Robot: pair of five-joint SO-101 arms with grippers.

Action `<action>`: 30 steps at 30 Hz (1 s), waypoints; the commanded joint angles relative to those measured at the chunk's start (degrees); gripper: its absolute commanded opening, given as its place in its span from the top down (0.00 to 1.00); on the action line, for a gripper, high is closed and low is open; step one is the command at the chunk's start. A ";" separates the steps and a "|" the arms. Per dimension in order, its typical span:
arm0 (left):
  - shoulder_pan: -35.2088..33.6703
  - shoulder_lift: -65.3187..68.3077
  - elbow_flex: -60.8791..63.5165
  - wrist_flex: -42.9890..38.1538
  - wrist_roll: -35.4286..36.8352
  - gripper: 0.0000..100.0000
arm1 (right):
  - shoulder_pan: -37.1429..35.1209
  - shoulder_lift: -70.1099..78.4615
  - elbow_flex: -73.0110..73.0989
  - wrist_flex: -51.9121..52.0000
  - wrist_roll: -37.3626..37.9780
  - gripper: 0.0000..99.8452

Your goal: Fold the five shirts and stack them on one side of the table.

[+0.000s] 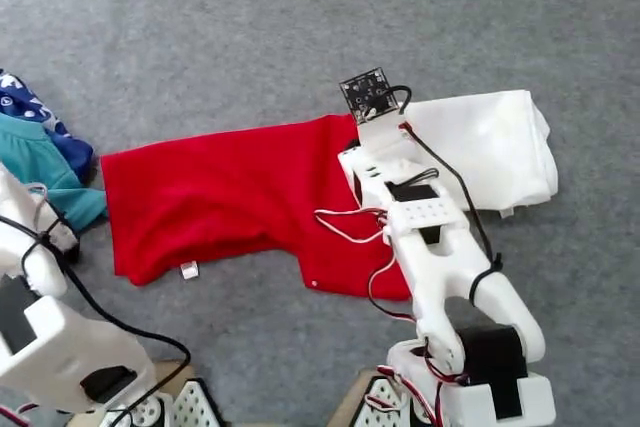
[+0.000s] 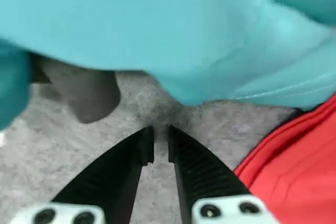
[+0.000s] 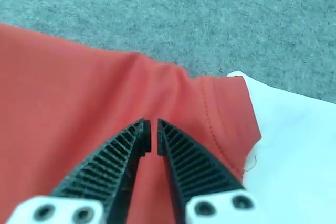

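Your right gripper (image 3: 154, 129) is clenched over the red shirt (image 1: 220, 197), its fingers almost meeting, with no cloth showing between them. It hangs near the red shirt's hemmed edge, where that shirt meets the white shirt (image 1: 480, 147). The red shirt lies flat, folded in half lengthwise, on the grey tabletop (image 1: 250, 37), and your right arm (image 1: 440, 247) stretches across its near corner. The white shirt lies folded into a flat, compact shape, touching the red shirt at the end on your right arm's side.

At the red shirt's other end, the teal shirt (image 1: 40, 172) lies crumpled just beside it. A blue patterned shirt (image 1: 30, 112) lies just past the teal one, farther from the red shirt.

Your left gripper (image 2: 160, 142) is also clenched and holds nothing. It rests on a strip of bare tabletop between the teal shirt and the red shirt's edge, close to both.
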 commanded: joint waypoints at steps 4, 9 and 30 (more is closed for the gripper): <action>-1.45 -0.97 8.40 3.60 -3.78 0.92 | 2.37 -3.65 -5.32 6.68 0.00 0.96; -2.07 3.16 13.93 4.75 -9.05 0.92 | 7.65 -15.69 -6.64 17.41 0.00 0.96; 0.40 -15.12 4.70 18.55 -22.07 0.96 | 8.00 -34.77 -9.98 31.38 3.25 0.96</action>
